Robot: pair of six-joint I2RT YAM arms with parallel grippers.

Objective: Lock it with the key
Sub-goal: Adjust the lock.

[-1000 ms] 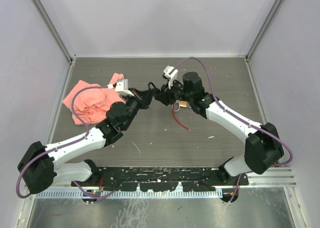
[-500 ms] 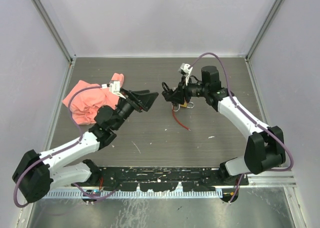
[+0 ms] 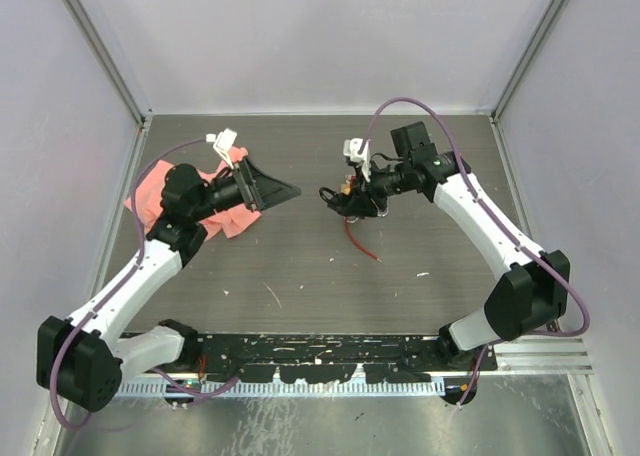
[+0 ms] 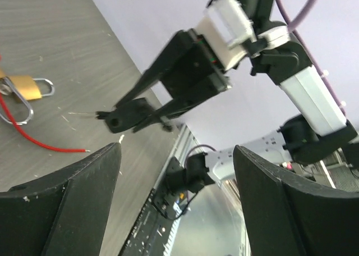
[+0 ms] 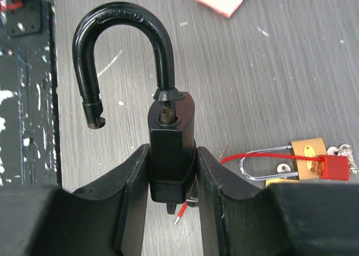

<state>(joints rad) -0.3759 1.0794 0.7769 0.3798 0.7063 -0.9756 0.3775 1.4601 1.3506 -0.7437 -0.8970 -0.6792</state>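
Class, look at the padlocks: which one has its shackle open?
The black padlock gripped in the right hand: one end of its shackle hangs free. The brass padlock lying on the table has its shackle closed.

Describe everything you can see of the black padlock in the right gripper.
The black padlock has a matte squarish body and a glossy curved shackle, seemingly metal. It is open: one leg sits in the body, the free end hangs clear. The right gripper clamps the body on both sides, shackle pointing away from the wrist, above the table. Something small sticks out beneath; whether it is a key I cannot tell.
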